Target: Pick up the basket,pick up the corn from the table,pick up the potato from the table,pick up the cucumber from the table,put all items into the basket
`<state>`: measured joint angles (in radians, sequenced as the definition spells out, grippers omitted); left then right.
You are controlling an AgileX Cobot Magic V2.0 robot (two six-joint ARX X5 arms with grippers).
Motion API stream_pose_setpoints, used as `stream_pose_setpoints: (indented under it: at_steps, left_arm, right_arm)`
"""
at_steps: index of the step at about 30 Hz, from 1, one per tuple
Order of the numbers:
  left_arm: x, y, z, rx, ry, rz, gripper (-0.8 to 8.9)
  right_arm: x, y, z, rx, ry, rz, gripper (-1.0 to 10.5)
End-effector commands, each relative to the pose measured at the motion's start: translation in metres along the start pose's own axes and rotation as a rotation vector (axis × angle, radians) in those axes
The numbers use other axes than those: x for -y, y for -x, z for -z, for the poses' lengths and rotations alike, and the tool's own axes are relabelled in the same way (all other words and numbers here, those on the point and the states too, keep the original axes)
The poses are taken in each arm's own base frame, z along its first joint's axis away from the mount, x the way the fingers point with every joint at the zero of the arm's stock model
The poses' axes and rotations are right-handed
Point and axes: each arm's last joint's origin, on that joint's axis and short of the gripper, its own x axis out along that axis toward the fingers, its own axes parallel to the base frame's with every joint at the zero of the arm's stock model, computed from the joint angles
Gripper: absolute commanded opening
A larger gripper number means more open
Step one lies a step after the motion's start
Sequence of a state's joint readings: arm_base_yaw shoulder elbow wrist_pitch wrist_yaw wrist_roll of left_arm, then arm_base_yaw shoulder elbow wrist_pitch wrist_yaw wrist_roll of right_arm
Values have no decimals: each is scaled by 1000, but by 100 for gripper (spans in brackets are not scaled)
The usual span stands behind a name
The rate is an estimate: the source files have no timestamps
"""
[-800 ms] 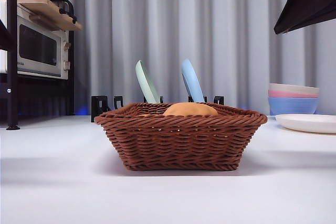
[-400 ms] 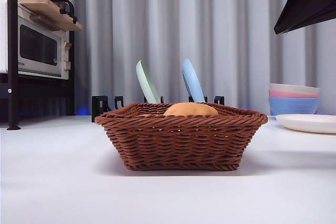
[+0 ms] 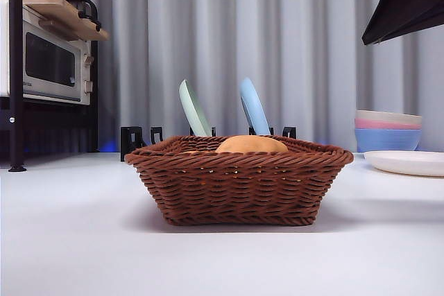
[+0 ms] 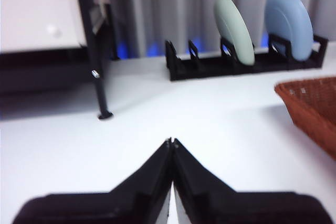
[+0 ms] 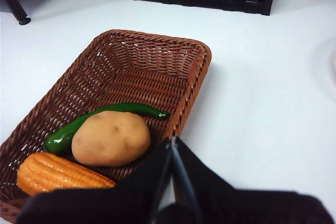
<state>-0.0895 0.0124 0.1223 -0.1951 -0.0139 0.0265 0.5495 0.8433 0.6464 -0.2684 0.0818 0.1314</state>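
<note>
both grippers' fingers are clenched on nothing: the right gripper (image 5: 171,141) hangs to the right of the basket (image 5: 157,56), the left gripper (image 4: 171,142) over bare table (image 4: 220,114). in the basket's near end lie the potato (image 5: 111,137), touching the cucumber (image 5: 63,135), and the corn (image 5: 58,174).

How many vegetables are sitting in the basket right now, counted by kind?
Corn: 1
Potato: 1
Cucumber: 1
Total: 3 vegetables, all lying inside the wicker basket.
</note>
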Motion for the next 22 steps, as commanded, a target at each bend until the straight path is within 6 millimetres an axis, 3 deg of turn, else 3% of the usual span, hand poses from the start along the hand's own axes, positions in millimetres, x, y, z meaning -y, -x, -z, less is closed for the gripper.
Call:
stream_pose_setpoints:
  at_steps: [1,6,22]
  left_arm:
    - [0,-5,15,-12,-10,18,-3]
    - [1,-10,33,-63,6,36,-3]
    - [1,-10,38,-103,103,26,-3]
  right_arm:
    - [0,-1,1,2,-8,3,2]
    - [0,-1,1,1,-8,3,2]
    - [0,-1,1,1,-8,3,2]
